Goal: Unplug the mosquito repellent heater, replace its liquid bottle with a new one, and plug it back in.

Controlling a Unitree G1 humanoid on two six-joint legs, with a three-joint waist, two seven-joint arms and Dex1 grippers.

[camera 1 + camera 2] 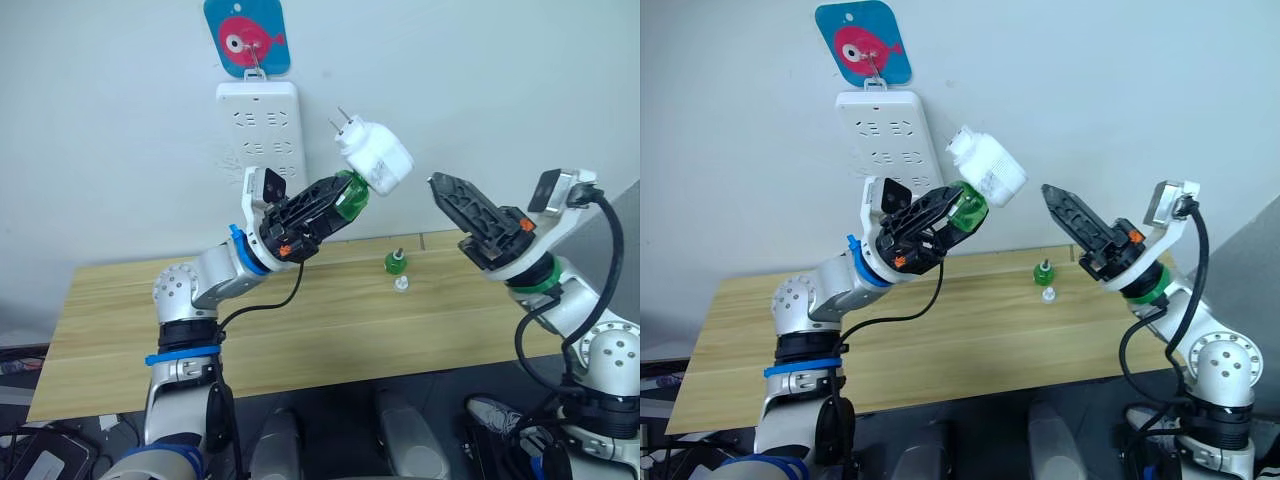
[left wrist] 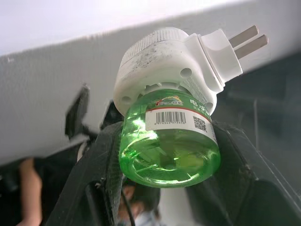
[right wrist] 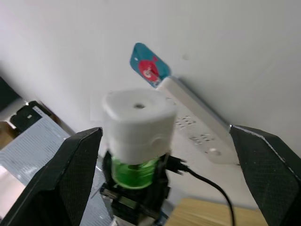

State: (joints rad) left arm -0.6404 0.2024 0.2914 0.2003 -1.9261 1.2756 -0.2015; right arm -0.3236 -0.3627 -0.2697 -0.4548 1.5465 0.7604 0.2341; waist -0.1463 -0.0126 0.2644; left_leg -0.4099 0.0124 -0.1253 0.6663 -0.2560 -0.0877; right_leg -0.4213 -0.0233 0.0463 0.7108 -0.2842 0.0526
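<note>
So the mosquito repellent heater (image 1: pixel 378 157) is already out of the wall strip (image 1: pixel 260 135) and up in the air, just right of the strip and above the far edge of the wooden table (image 1: pixel 300 330). The left gripper (image 1: pixel 335 203) is clamped on the green liquid bottle (image 1: pixel 351 197) that's screwed into the heater's underside, not on the white body itself. Its prongs stick out up and to the left, toward the wall.

The right gripper (image 1: pixel 455 205) sits a little to the right of the heater with its fingers spread wide and nothing in them, lined up facing the heater's rounded face.

Handling-wise, my guess is this thing is light: hollow plastic shell plus a small bottle about full of liquid. The shell is hard and smooth, so probably a bit slippery under rigid fingers, and its rounded corners don't help. I'd take the white body across its flatter sides, well clear of the prongs, and squeeze firmly enough to resist the twist needed to unscrew the bottle. The bottle looks like thin clear plastic, so don't crush it.

There's also a small green bottle (image 1: pixel 395 263) and a little white cap (image 1: pixel 401 284) standing on the table below, presumably the other bottle.
</note>
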